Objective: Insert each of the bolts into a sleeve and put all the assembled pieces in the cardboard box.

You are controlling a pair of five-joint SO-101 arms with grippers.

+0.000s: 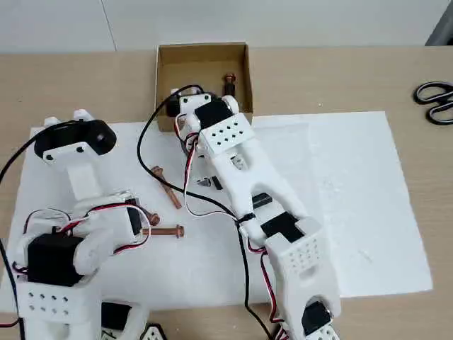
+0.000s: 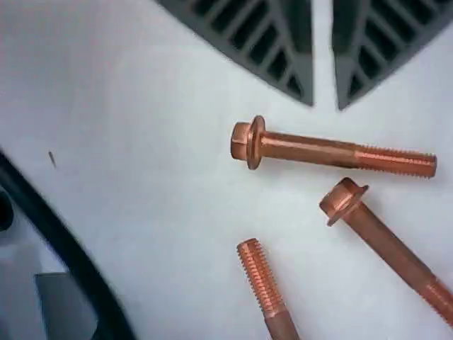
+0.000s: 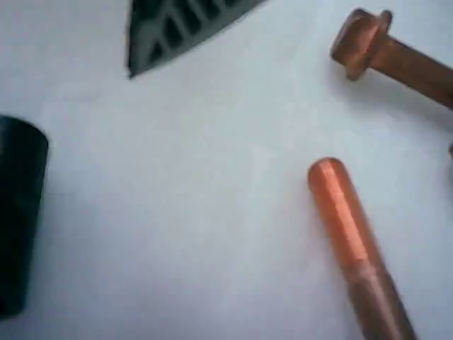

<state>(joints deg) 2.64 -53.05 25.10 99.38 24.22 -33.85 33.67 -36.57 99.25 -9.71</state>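
Note:
Three copper bolts lie on the white sheet: one flat (image 2: 329, 151) (image 1: 164, 231), one slanted (image 2: 386, 244) and one seen by its threaded end (image 2: 262, 280). My left gripper (image 2: 324, 106) (image 1: 139, 218) hangs just over them, its dark fingers (image 2: 283, 42) nearly together with only a thin slit and nothing held. My right gripper (image 1: 202, 177) is low over the sheet near the box, one dark finger (image 3: 177, 28) showing and nothing in it. Beside it stand a black sleeve (image 3: 18, 212), a bolt shaft (image 3: 350, 234) and a bolt head (image 3: 364, 39). One assembled piece (image 1: 229, 81) lies in the cardboard box (image 1: 202, 51).
The white sheet (image 1: 340, 198) covers most of the wooden table. Scissors (image 1: 435, 99) lie at the far right edge. Black and red cables (image 1: 187, 198) trail across the sheet between the arms. The far right of the sheet is bare.

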